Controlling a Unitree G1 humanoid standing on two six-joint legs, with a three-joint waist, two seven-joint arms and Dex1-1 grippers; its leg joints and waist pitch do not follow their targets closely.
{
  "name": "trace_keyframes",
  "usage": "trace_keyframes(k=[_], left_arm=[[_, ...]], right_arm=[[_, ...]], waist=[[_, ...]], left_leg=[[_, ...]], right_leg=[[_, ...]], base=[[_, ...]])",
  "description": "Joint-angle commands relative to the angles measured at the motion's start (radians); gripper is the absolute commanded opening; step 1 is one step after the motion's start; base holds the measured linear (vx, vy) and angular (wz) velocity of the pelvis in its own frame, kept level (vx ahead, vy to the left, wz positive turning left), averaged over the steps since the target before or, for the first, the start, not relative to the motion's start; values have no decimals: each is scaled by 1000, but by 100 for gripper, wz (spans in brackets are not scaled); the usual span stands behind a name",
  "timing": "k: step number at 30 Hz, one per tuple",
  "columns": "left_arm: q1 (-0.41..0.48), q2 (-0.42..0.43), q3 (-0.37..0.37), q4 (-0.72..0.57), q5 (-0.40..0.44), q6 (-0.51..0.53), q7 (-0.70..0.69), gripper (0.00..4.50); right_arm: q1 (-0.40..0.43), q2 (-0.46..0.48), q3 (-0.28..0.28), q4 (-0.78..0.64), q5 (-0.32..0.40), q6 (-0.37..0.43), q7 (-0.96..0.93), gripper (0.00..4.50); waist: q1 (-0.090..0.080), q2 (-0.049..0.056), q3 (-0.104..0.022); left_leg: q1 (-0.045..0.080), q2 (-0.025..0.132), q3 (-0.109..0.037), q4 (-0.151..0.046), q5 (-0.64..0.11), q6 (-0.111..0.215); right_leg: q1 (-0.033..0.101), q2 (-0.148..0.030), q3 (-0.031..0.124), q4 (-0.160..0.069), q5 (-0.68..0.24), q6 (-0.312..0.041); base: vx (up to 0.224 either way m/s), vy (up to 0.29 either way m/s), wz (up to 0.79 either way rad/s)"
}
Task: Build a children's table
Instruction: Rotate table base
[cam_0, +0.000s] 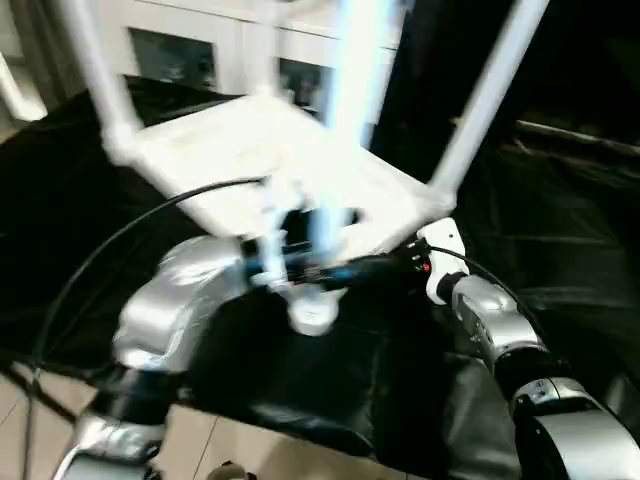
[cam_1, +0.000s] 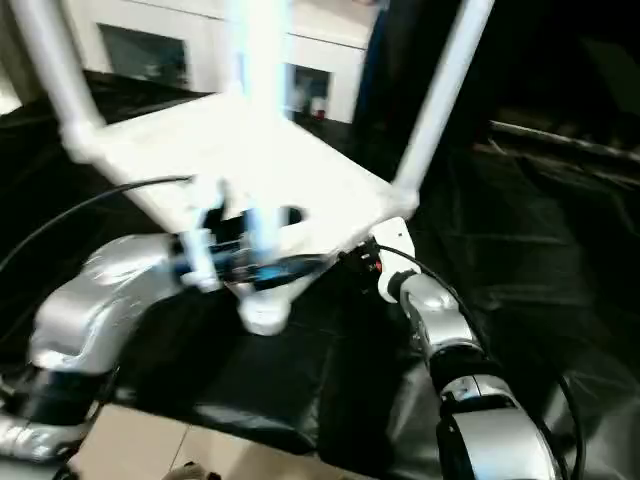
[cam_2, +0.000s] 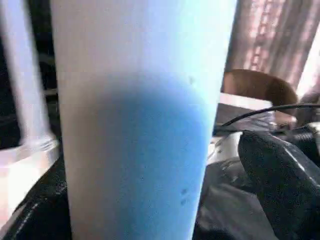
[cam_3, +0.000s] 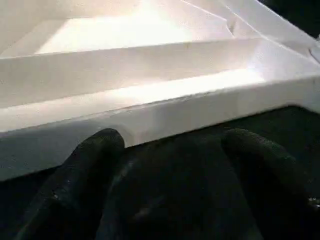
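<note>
While the left gripper (cam_0: 300, 262) has its jaws closed around a white table leg (cam_0: 340, 110) near the centre of the frame, the leg rises steeply toward the top edge and its lower end sits at a round socket (cam_0: 312, 316) at the near corner of the table top (cam_0: 250, 160). Seen from the left wrist, that leg (cam_2: 140, 125) stands close and upright with a black finger (cam_2: 280, 175) beside it. Just right of centre, the right gripper (cam_0: 400, 265) reaches in at the near edge of the top; from the right wrist its two black fingers (cam_3: 90, 165) stand apart, jaws open, holding nothing, just short of the white rim and ribbed underside (cam_3: 150, 75). Lying upside down on a black-covered surface (cam_0: 300, 380), the top fills the upper middle of the frame. Three more legs stand in its corners, one at upper left (cam_0: 95, 70), one at the far corner and one at upper right (cam_0: 490, 90). Behind it, along the top edge, is a white cabinet with glass doors (cam_0: 180, 50).
</note>
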Motion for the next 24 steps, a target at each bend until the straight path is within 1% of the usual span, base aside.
trace_keyframes(k=[1,2,4,5,6,7,8,10,13,14,16,17,18,19,20,21,22,24], left_arm=[[-28,-17,-42,6,19,-6,-14,444],[-78,-74,-85,77,62,-41,5,444],[-93,-89,-97,99,76,-54,12,444],[-102,-97,-103,115,85,-63,17,444],[-119,-113,-115,150,103,-83,29,444],[-119,-113,-115,150,103,-83,29,444],[-140,-133,-130,195,127,-107,45,444],[-155,-151,-146,229,147,-127,61,444],[-159,-170,-161,237,155,-138,71,444],[-162,-182,-164,245,163,-146,71,444],[-164,-197,-170,253,170,-154,67,444],[-165,-203,-171,259,173,-160,65,444],[-166,-206,-173,263,175,-164,64,444],[-169,-212,-175,273,179,-173,63,444],[-171,-216,-177,280,182,-180,63,444],[-173,-220,-178,289,186,-188,63,444],[-173,-220,-178,289,186,-188,63,444],[-178,-222,-178,311,204,-209,75,444]], right_arm=[[-26,12,19,10,-14,8,13,378],[-37,31,29,14,-19,3,26,378],[-39,36,31,14,-21,3,30,378],[-39,39,33,13,-21,2,34,378],[-38,43,35,9,-21,1,40,378],[-38,43,35,9,-21,1,40,378],[-36,48,38,4,-21,-1,50,378],[-31,55,40,-4,-16,-1,74,378],[-16,69,48,-24,0,0,128,378],[-9,75,54,-31,2,-3,151,378],[3,86,64,-48,10,-5,199,378],[6,89,66,-52,10,-5,212,378],[6,91,68,-54,10,-5,222,378],[4,94,66,-52,11,-7,228,378],[2,96,64,-50,13,-7,236,378],[-1,97,64,-47,11,-8,239,378],[-1,97,64,-47,11,-8,239,378],[-17,89,58,-24,-16,-24,182,378]], waist=[[3,2,-70],[2,8,-69],[3,6,-69],[1,4,-71],[-2,8,-71],[-2,8,-71],[-1,7,-72],[-2,6,-72],[-3,5,-74],[-3,4,-73],[-2,4,-72],[-2,5,-71],[-2,5,-71],[-1,8,-70],[-2,7,-69],[-1,7,-69],[-1,7,-69],[0,7,-70]], left_leg=[[10,53,-24,-71,-188,-4],[15,53,-23,-70,-204,-1],[15,55,-25,-71,-212,-6],[11,55,-27,-71,-204,-7],[13,54,-26,-70,-203,-4],[13,54,-26,-70,-203,-4],[13,54,-26,-69,-204,3],[10,54,-27,-69,-200,9],[10,56,-27,-67,-186,18],[10,56,-26,-66,-184,31],[11,57,-26,-66,-186,35],[12,59,-27,-67,-201,37],[12,59,-27,-68,-202,35],[14,60,-28,-69,-213,28],[13,59,-28,-70,-220,26],[15,60,-28,-70,-235,18],[15,60,-28,-70,-235,18],[14,60,-29,-71,-226,16]], right_leg=[[55,-71,61,-63,-141,-211],[49,-70,60,-69,-170,-208],[51,-71,60,-70,-186,-203],[54,-73,59,-67,-179,-198],[52,-70,59,-69,-165,-201],[52,-70,59,-69,-165,-201],[54,-71,59,-70,-159,-205],[56,-72,59,-68,-152,-211],[57,-73,58,-64,-120,-227],[57,-73,58,-65,-113,-236],[57,-74,58,-66,-118,-239],[56,-75,58,-69,-139,-238],[56,-75,58,-69,-146,-238],[55,-76,57,-71,-166,-238],[54,-75,57,-73,-176,-237],[53,-76,57,-76,-196,-232],[53,-76,57,-76,-196,-232],[53,-76,58,-72,-177,-232]], base=[[0,0,0],[0,0,0],[0,0,0],[0,0,0],[0,0,0],[0,0,0],[0,0,0],[0,0,0],[0,0,0],[0,0,0],[0,0,0],[0,0,0],[0,0,0],[0,0,0],[0,0,0],[0,0,0],[0,0,0],[0,0,0]])
